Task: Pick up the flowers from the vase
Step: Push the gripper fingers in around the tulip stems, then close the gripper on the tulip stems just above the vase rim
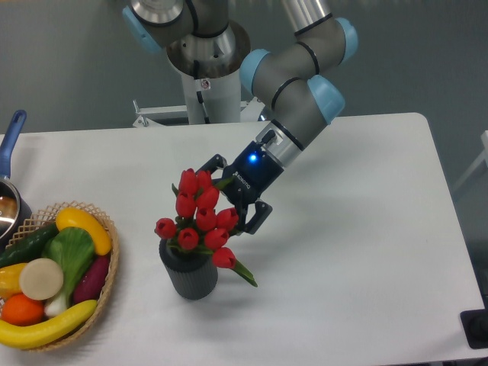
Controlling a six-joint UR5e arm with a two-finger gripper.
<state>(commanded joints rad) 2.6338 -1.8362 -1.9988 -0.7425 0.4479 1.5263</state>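
On the white surface (358, 252), left of centre: the vase (191, 278) stands upright, well in from every edge, with the flowers (200, 217) rising out of its mouth.
Vase: short dark grey cylinder, matte, with fine vertical ribs down its wall.
Flowers: a tight bunch of glossy red tulip buds with green leaves; one bud and a leaf droop over the right rim of the vase; the stems are hidden inside it.
Gripper (236, 200): black, with a blue light on its body, reaching down at a slant from the upper right into the back of the bunch; one finger shows on each side of the buds, parted around them, but whether the pads press on the flowers I cannot tell, since the buds hide the tips.
Arm (293, 88): grey metal tubes with pale blue joint caps, leaning over the rear middle of the surface.
Wicker basket (107, 286): woven, round, at the front left corner, partly cut off by the picture's edge; filled with smooth plastic fruit and vegetables (57, 282).
Pan (9, 191): blue handle, at the far left edge behind the basket.
Open room: a wide bare stretch to the right of the vase, out to the rounded right corners, and a narrower strip between vase and basket.
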